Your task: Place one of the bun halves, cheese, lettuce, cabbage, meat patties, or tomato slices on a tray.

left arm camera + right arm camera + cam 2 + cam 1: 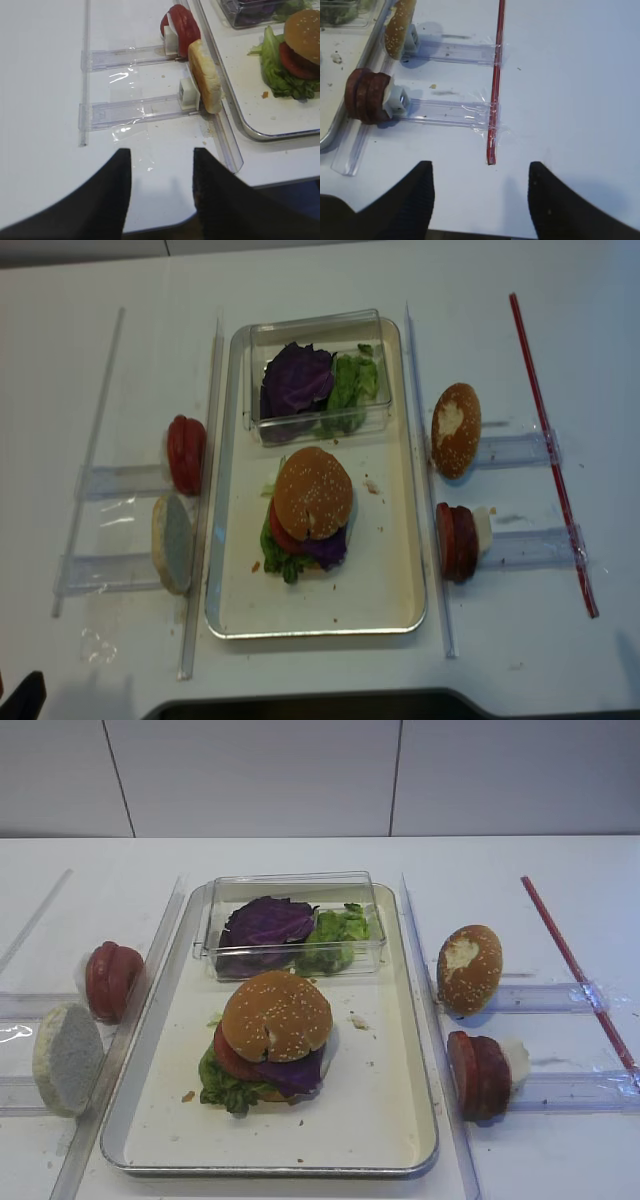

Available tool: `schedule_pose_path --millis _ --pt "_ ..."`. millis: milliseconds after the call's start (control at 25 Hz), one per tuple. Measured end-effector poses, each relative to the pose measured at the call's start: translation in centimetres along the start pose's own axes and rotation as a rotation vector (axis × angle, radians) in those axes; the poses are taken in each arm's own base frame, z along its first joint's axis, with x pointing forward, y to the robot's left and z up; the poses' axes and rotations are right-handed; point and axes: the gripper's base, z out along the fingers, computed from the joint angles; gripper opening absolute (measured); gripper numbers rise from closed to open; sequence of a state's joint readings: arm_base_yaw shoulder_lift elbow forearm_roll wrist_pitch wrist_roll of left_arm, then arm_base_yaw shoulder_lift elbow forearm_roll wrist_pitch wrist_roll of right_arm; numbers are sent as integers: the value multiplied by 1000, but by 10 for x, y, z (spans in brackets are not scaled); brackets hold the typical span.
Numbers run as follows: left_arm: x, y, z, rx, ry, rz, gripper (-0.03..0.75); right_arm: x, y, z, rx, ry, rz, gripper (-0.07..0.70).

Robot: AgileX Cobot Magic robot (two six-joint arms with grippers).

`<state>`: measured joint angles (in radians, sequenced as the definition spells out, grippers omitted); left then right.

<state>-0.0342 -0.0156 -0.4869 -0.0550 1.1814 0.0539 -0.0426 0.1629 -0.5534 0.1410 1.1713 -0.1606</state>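
Note:
On the silvery tray (400,1120) stands a stack: a golden sesame bun half (277,1015) over a tomato slice (230,1058), purple cabbage (297,1073) and lettuce (224,1088). More cabbage (265,923) and lettuce (337,935) lie in a clear box. Meat patties (478,1075) stand on edge right of the tray, tomato slices (110,980) left of it. No cheese shows. My right gripper (480,167) hangs open and empty over bare table, near the patties (367,96). My left gripper (161,152) is open and empty at the table's front edge, below the tomato slices (182,22).
A pale seedless bun half (67,1057) stands in a clear rail holder at the left. A seeded bun with a white patch (470,968) stands at the right. A red strip (575,970) is taped along the far right. Clear plastic rails (430,980) flank the tray.

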Motion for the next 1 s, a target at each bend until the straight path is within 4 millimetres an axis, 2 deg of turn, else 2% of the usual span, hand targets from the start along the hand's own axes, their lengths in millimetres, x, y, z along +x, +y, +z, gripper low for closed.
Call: schedule_pose_path --millis 200,520,760,1000 --pt "0 0 0 0 0 0 282 15 -1 5 26 -53 -10 427" --pt "0 0 0 0 0 0 282 16 -1 4 34 -69 -14 376" --pt "0 0 0 0 0 0 282 24 1 -4 42 -143 -19 335" --pt "0 0 0 0 0 0 282 26 0 -2 40 -132 12 300"
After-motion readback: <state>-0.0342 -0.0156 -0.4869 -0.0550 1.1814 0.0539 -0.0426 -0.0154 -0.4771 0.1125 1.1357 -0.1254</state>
